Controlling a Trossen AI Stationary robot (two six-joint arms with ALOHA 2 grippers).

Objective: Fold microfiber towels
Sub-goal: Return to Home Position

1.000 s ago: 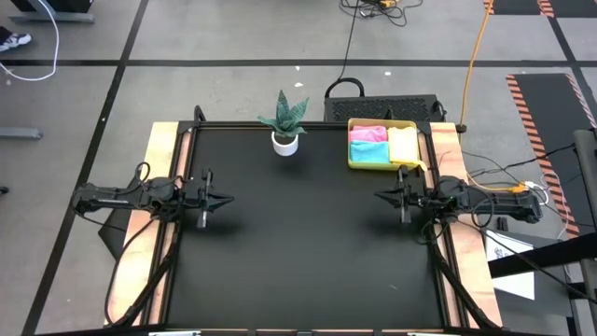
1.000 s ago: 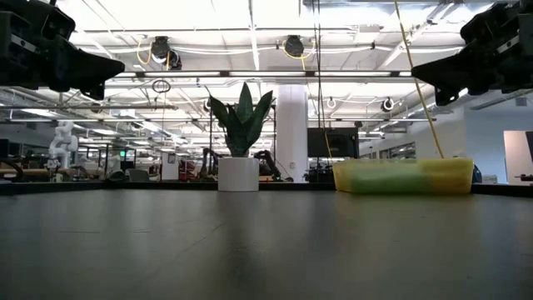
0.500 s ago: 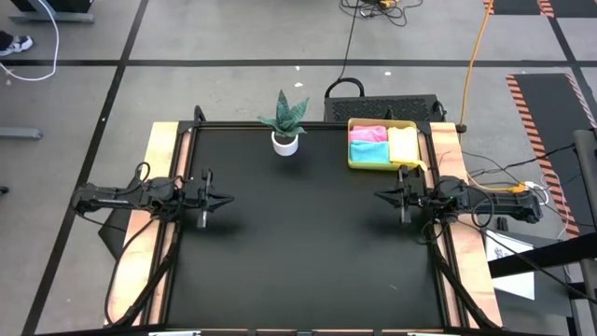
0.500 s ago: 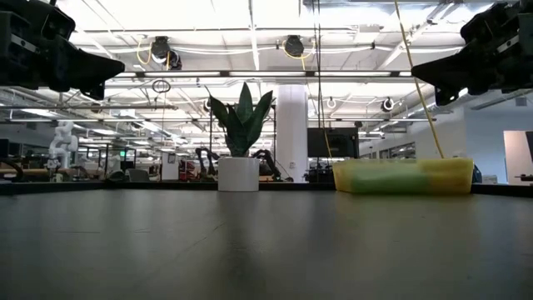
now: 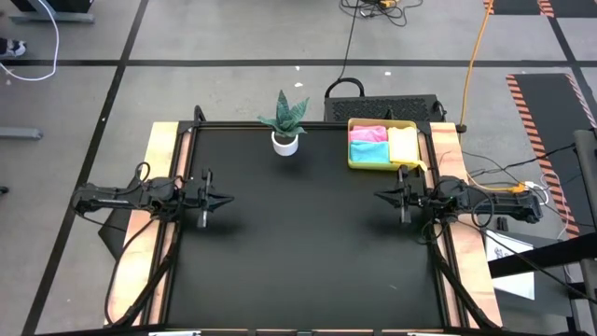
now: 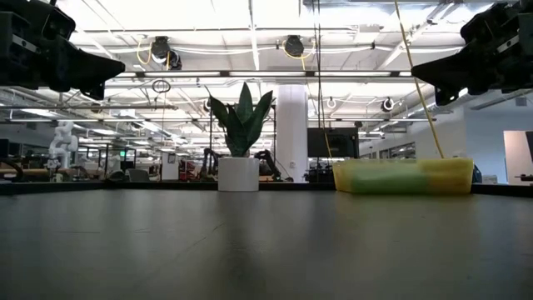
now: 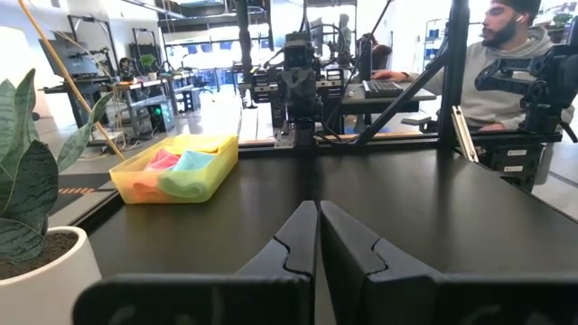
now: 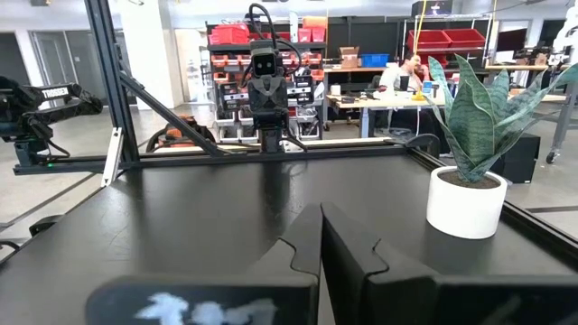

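Observation:
The microfiber towels lie folded in a yellow-green tray at the table's far right: a pink one, a light blue one and a yellow one. They also show in the left wrist view. The orange towel is not in view. My left gripper is shut and empty above the table's left side. My right gripper is shut and empty above the right side, near the tray. Both point toward the table's middle.
A potted plant in a white pot stands at the far edge, left of the tray. The black table top lies bare between the two grippers. A person sits beyond the table's right side in the left wrist view.

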